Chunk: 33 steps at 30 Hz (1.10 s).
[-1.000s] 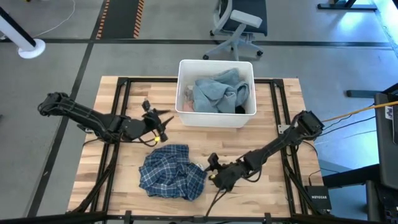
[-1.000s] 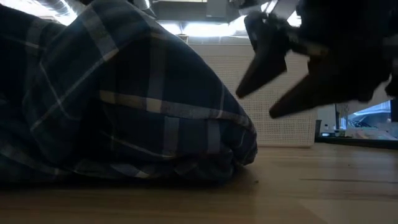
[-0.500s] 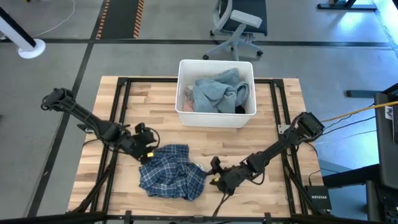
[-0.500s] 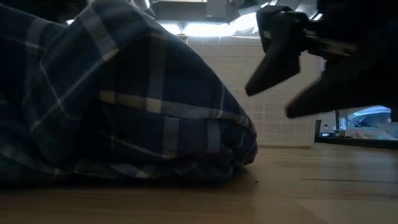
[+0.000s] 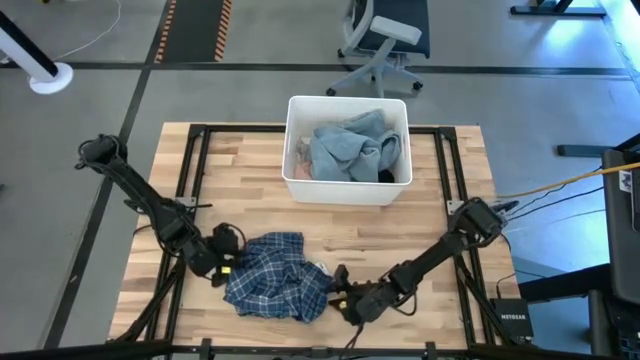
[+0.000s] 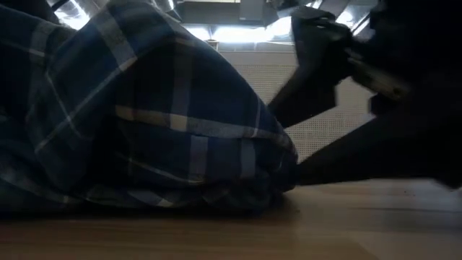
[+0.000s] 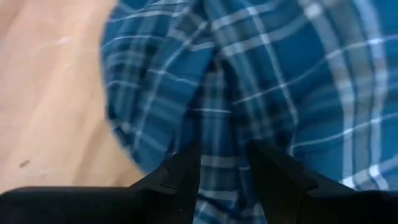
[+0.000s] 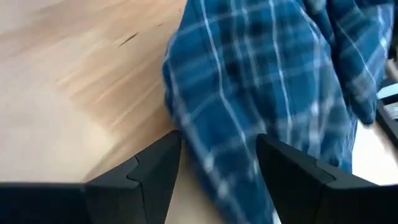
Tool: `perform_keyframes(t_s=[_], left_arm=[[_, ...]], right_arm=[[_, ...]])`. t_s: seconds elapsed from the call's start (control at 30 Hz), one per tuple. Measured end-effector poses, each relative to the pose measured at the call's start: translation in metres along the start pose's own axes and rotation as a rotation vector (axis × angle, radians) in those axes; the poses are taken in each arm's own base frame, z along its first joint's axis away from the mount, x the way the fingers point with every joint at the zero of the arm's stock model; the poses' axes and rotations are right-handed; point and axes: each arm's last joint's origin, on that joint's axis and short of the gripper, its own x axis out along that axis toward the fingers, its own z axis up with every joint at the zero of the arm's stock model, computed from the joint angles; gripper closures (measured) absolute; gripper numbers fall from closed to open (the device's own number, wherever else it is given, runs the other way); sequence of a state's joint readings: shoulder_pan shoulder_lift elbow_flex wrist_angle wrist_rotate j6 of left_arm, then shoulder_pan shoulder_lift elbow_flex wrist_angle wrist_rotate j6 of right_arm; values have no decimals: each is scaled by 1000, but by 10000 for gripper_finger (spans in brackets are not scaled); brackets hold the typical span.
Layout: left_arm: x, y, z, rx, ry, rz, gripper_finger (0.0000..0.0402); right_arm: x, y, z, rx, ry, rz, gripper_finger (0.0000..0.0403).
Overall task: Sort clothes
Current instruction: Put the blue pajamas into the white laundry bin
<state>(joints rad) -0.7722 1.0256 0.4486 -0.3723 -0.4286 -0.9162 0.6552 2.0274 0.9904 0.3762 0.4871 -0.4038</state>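
Flanking the plaid shirt (image 5: pixel 277 276) crumpled on the counter (image 5: pixel 430 215) below the bin (image 5: pixel 347 150), my left tool (image 5: pixel 226 268) and right tool (image 5: pixel 337 292) sit spread at opposite edges, ready to pinch

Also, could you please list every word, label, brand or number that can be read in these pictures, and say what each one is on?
"NETGEAR": white lettering on the small dark box off the table's right front corner in the high view; it is tiny and only just legible.
Nothing else can be read: the plaid shirt, the white bin and the wooden table show no print, and the low view and both wrist views show none.
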Motion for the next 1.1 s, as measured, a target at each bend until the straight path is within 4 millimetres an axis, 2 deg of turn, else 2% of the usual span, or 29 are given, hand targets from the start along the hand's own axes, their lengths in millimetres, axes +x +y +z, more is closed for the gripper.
perform_keyframes(t_s=[0.2,0.3,0.43,0.57,0.83,1.1], left_arm=[[8,0,-7,26,-50,-78,270],[10,1,-10,51,-60,-94,270],[12,5,-12,103,-55,-77,270],[12,5,-11,182,-58,-72,270],[12,4,-12,272,-43,-91,270],[12,3,-13,318,-5,-136,270]], right_arm=[[33,1,23,-78,15,-142,173],[46,-5,34,-95,41,-226,173],[58,-18,46,-58,1,-219,173],[60,-29,62,-5,-75,-175,173],[58,-42,81,19,17,-229,173],[54,-54,100,95,-6,-262,173]])
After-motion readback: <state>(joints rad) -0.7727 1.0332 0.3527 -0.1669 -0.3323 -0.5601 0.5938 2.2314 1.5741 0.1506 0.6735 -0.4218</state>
